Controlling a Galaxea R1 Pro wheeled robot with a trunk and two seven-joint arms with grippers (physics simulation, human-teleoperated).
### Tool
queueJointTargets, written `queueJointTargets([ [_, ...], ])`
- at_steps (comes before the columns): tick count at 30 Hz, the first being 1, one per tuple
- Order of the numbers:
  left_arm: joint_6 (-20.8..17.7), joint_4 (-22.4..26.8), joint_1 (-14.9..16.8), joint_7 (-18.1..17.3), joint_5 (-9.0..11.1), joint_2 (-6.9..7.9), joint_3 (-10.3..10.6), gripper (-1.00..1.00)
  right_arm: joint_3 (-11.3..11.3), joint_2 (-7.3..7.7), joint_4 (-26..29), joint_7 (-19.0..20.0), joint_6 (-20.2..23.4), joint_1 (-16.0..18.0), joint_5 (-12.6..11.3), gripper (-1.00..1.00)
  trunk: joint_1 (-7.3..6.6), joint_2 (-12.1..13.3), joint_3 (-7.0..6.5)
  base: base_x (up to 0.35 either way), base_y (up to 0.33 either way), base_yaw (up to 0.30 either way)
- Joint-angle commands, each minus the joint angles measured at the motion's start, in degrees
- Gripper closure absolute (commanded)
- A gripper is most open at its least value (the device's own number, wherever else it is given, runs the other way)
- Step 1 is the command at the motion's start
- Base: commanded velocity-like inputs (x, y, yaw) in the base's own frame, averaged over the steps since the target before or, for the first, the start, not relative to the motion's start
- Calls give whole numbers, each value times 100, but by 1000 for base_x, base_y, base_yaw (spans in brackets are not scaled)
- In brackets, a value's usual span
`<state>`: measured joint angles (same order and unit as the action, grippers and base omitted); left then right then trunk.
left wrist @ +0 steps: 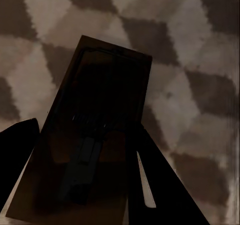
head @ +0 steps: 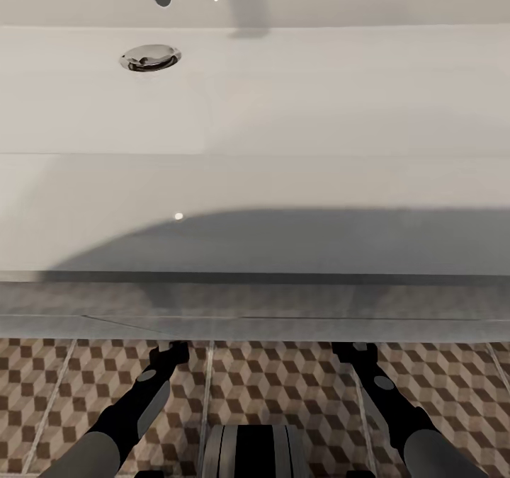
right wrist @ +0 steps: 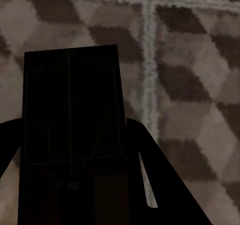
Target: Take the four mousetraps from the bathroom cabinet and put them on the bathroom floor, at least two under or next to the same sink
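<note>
You are carrying two of the small flat rectangular brown wooden mousetraps with dark wire parts, one in each arm. In the left wrist view, one mousetrap (left wrist: 95, 135) is sitting between the dark fingers (left wrist: 160, 185) of the left pincer (left wrist: 80, 185), which is pinching the board by its long edges. In the right wrist view, the right pincer (right wrist: 75, 185) is pinching a second mousetrap (right wrist: 72, 110) in the same way. Both boards are hanging over the bathroom floor (right wrist: 190, 110) of cube-patterned brown and beige tiles with pale grout lines; I judge they are not touching it yet.

In the head view, both arms are reaching under the front edge of the wide white rectangular bathroom sink (head: 283, 110), smooth and glossy, with a chrome drain (head: 149, 58). You are probably holding the traps here so they land directly under this sink.
</note>
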<state>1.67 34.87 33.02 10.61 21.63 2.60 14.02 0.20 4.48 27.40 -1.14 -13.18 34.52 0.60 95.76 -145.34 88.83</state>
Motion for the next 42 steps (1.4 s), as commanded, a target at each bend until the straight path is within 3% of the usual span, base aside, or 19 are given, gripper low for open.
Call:
queueJointTargets([
  [1,18,6,3,23,56,8,48,100,3,0,-5,0,-18,2,-14,100,-1,-1,3,0,0,0],
  [12,25,20,3,-109,52,-2,55,100,-25,0,-14,0,-18,2,-44,100,-1,-1,3,0,0,0],
  [20,26,20,2,-112,52,-5,57,100,-172,8,-10,0,-10,2,-367,100,-1,-1,3,0,0,0],
  [39,-12,358,2,-71,30,1,65,100,-179,9,-11,34,-18,2,-379,100,-1,-1,3,0,0,0],
  [42,3,360,3,-76,-88,-3,65,100,-176,9,-14,54,-14,2,-383,100,-1,-1,3,0,0,0],
])
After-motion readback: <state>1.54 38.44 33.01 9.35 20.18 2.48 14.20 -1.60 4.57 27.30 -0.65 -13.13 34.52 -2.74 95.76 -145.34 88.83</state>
